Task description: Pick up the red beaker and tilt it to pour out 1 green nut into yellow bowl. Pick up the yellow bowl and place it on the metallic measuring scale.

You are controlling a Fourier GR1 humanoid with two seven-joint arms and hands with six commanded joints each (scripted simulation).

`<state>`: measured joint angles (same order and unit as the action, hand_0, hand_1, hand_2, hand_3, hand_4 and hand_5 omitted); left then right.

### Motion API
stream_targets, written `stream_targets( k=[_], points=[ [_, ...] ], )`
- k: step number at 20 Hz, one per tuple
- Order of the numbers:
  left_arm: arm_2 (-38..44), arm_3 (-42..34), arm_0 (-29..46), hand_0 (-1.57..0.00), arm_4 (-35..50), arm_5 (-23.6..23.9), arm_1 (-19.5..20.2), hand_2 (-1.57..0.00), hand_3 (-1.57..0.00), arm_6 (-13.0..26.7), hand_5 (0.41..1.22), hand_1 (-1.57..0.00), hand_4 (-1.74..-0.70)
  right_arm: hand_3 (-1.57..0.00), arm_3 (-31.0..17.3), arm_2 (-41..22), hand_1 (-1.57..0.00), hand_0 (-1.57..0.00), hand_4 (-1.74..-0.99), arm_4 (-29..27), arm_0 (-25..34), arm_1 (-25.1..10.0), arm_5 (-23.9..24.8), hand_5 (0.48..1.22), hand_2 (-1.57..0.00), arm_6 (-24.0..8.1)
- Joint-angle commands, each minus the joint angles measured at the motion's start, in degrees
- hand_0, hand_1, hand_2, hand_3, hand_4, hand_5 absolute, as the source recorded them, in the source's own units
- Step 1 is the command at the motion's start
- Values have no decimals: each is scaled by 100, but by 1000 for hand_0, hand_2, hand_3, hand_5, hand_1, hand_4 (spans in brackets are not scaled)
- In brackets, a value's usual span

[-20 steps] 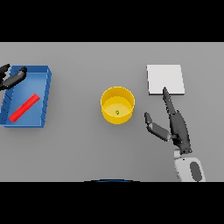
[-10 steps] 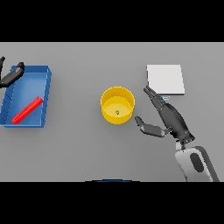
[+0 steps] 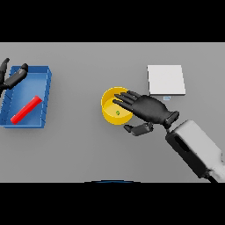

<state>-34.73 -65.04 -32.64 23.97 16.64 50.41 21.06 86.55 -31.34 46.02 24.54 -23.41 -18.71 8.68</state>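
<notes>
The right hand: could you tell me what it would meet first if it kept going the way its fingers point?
Probably the yellow bowl: the right hand already reaches over its rim, though its height above is unclear.

Surface (image 3: 74,149) — lying bare between blue tray (image 3: 45,94) and yellow bowl (image 3: 110,115); right hand (image 3: 147,107) covering bowl's right rim.

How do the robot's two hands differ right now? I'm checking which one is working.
The right hand is at the yellow bowl, fingers spread over its rim and thumb below it; the left hand rests idle at the far corner of the blue tray. The right hand shows whole with its forearm; the left hand is cut by the picture's edge. Both are dark, and neither grips anything.
</notes>
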Motion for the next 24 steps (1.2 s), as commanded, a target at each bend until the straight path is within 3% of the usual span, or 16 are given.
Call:
stream_targets(
  k=[1,4,10,18,21,23,24],
  points=[
    [17,-13,-14,0,10,-2,33,0,0,25,682,0,-716,1,-166,-116,1,1,-1211,112,177,13,-53,704,1,38],
    [41,36,11,0,38,-28,33,0,1,-17,688,0,-722,1,-575,-402,1,1,-1219,272,605,23,-394,705,1,168],
    [99,1,181,1,136,-61,59,1,1,-173,687,1,-724,1,-1371,-832,1,1,-1239,602,1121,129,-619,705,1,324],
    [176,59,117,1,186,-170,119,1,1,-271,688,1,-718,1,-1906,-1034,1,1,-1297,683,1535,391,-1006,753,1,176],
    [167,51,134,1,161,-122,138,1,1,-244,686,1,-713,-43,-2060,-979,-16,-3,-1336,624,1550,592,-1102,810,-19,-76],
    [171,70,159,1,161,-120,124,1,1,-301,691,1,-714,-173,-1993,-993,-236,-287,-1387,608,1541,565,-1164,873,-176,-14],
    [158,60,120,1,165,-138,111,1,1,-227,692,1,-716,-262,-2000,-1035,-473,-544,-1420,655,1548,538,-1141,943,-310,28]
  ],
)
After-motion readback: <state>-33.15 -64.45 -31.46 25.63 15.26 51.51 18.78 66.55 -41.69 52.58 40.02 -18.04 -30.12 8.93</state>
